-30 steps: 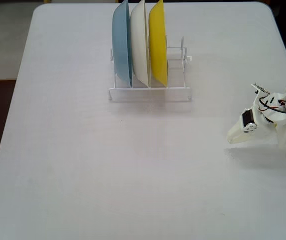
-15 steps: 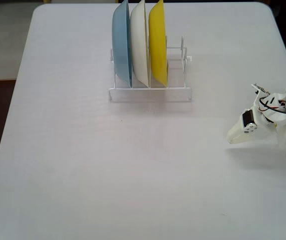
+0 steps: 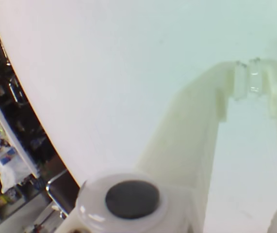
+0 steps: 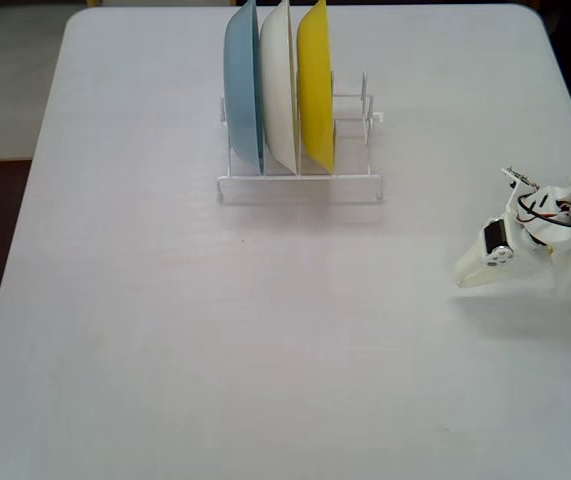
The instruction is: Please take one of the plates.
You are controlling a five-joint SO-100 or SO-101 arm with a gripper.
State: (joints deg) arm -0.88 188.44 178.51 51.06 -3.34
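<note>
Wrist view: end effector point(image 3: 247, 80) with tips together, nothing between them, over bare bench point(image 3: 128, 58). No plate in this view. Bench edge and room clutter at left.

Fixed view: three plates on edge in a wire rack point(image 4: 300, 188) at the far middle of the bench point(image 4: 215, 350): blue plate point(image 4: 243, 95) on the left, white plate point(image 4: 278, 90) in the middle, yellow plate point(image 4: 315, 85) on the right. The rack's slots keep them upright and apart, rims free to pinch. No orange plate seen. Empty slots to the yellow plate's right. Arm point(image 4: 565, 225) folded low at the right edge, end effector point(image 4: 462, 278) pointing left, well apart from the rack. Judgement: reach not begun; yellow plate is nearest, with clear room beside it
</note>
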